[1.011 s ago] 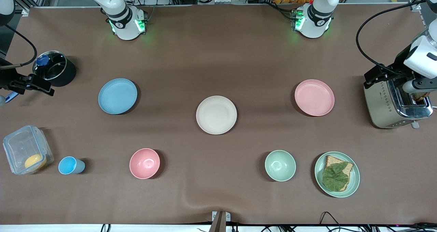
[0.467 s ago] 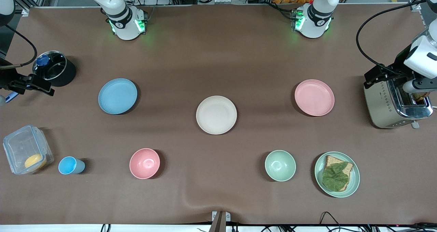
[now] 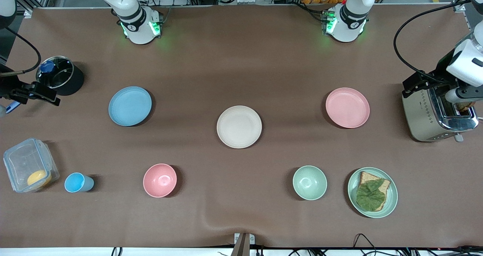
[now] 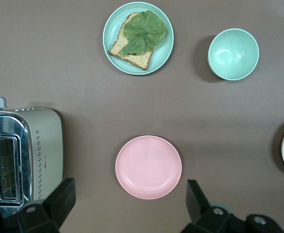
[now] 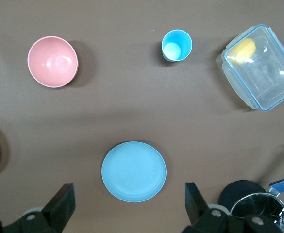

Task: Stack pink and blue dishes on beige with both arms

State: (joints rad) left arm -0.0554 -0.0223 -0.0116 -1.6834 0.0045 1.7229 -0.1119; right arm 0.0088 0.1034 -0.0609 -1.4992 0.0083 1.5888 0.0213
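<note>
Lying flat on the table toward the right arm's end from the beige plate (image 3: pixel 239 126) is the blue plate (image 3: pixel 130 106), with the right gripper (image 5: pixel 127 206) hanging above it, fingers spread wide and empty. Toward the left arm's end from the beige plate sits the pink plate (image 3: pixel 347 107), the left gripper (image 4: pixel 127 204) poised over it, likewise spread and holding nothing.

blue plate (image 3: pixel 129 106): light blue | pink plate (image 3: pixel 347 107): pale pink | beige plate (image 3: pixel 239 126): cream, faint rings
</note>
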